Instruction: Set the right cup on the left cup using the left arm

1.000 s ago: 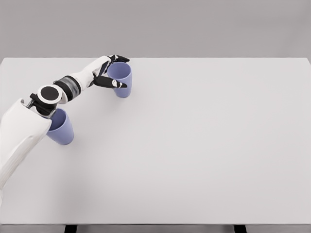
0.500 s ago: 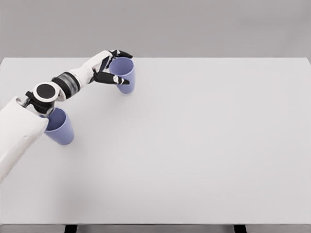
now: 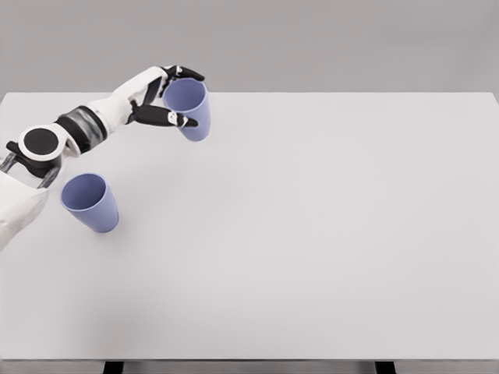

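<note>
My left hand (image 3: 178,95) is shut on a blue-purple cup (image 3: 189,110), with the thumb in front and the other fingers behind its rim. The cup hangs above the far left part of the white table (image 3: 312,234), tilted slightly with its mouth toward me. A second blue-purple cup (image 3: 91,202) stands upright on the table at the left, below and to the left of the held one. It is now fully in view beside my forearm (image 3: 78,128). The right arm does not show.
The table's left edge is out of view beside the standing cup. A grey wall lies behind the table's far edge.
My left hand has lifted the held cup up and slightly left, off the table. The arm has swung left, uncovering the standing cup.
</note>
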Controlling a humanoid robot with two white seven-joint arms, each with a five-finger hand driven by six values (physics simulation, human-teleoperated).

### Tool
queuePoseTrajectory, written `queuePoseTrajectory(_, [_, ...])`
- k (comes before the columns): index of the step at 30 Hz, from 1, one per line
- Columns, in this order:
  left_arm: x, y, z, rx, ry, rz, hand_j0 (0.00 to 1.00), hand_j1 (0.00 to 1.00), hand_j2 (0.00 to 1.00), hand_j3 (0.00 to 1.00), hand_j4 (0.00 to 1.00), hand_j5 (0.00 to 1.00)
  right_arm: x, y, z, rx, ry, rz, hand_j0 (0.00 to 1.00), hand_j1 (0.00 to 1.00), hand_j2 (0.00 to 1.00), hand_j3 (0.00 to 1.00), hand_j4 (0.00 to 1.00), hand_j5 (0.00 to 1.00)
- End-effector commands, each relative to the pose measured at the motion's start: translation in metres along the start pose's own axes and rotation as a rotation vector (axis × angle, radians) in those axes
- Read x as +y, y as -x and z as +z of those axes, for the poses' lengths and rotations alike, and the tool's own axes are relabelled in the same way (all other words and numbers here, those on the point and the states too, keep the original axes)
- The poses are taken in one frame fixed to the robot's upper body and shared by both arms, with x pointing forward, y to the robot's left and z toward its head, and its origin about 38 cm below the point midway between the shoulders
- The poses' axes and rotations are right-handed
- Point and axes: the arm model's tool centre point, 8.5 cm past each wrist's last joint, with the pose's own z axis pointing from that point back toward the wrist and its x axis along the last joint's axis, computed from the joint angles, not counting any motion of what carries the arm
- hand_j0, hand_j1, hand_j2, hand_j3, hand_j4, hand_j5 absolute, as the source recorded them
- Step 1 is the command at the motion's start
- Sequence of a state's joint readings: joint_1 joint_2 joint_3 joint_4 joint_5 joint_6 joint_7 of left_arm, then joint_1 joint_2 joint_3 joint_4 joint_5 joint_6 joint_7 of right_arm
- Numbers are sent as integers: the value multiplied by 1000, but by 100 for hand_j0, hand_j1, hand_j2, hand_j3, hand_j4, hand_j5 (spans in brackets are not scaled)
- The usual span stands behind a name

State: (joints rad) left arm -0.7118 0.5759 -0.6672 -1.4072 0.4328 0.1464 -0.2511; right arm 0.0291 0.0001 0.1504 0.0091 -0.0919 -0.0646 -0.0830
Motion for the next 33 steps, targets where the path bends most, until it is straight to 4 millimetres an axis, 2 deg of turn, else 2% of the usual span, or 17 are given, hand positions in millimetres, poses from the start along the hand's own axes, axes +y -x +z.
queuePoseTrajectory(1, [4, -7, 8, -18, 5, 1, 70, 70, 70, 70, 70, 70, 0, 0, 0, 0, 0, 0, 100, 100, 100, 100, 100, 100])
queuePoseTrajectory(17, [10, -33, 50, -65, 51, -43, 70, 70, 70, 70, 70, 70, 0, 0, 0, 0, 0, 0, 100, 100, 100, 100, 100, 100])
queuePoseTrajectory(33, [23, -43, 90, -46, 67, -92, 70, 70, 70, 70, 70, 70, 0, 0, 0, 0, 0, 0, 100, 100, 100, 100, 100, 100])
